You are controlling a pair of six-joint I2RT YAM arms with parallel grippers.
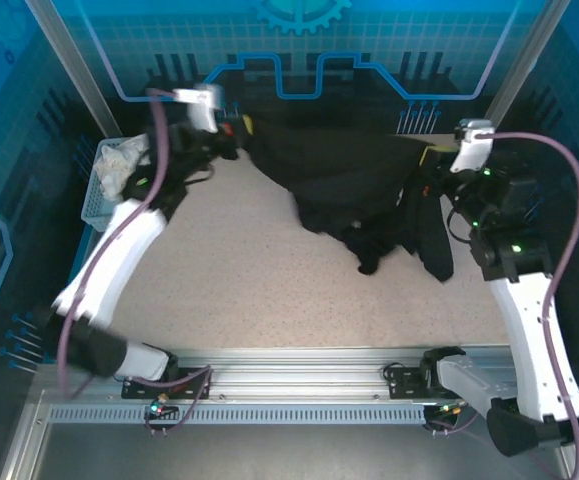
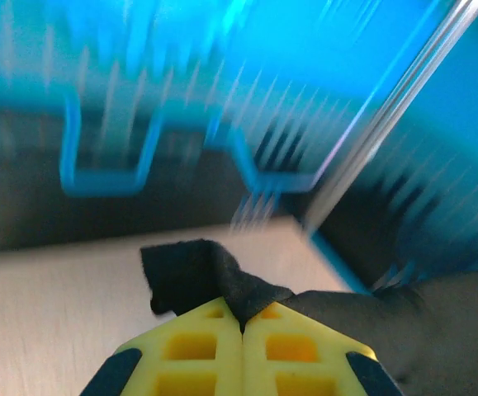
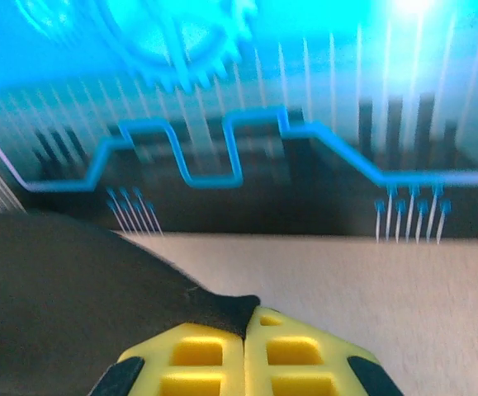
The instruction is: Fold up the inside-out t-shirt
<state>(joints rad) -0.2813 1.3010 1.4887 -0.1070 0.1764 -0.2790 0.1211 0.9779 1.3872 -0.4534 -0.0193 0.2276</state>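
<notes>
The black t-shirt (image 1: 344, 190) hangs stretched between both grippers over the far half of the table, its lower part sagging in folds onto the tabletop (image 1: 369, 250). My left gripper (image 1: 241, 127) is shut on one edge of it at the far left. In the left wrist view the yellow jaws pinch a black fabric corner (image 2: 214, 276) at the left gripper (image 2: 243, 323). My right gripper (image 1: 431, 160) is shut on the opposite edge at the far right; black cloth (image 3: 82, 297) runs left from the right gripper (image 3: 245, 324). No printed graphic shows.
A blue basket (image 1: 104, 190) holding a white cloth (image 1: 124, 160) stands at the far left of the table (image 1: 239, 290). Blue patterned walls enclose the back and sides. A metal rail (image 1: 289, 365) runs along the near edge by the arm bases.
</notes>
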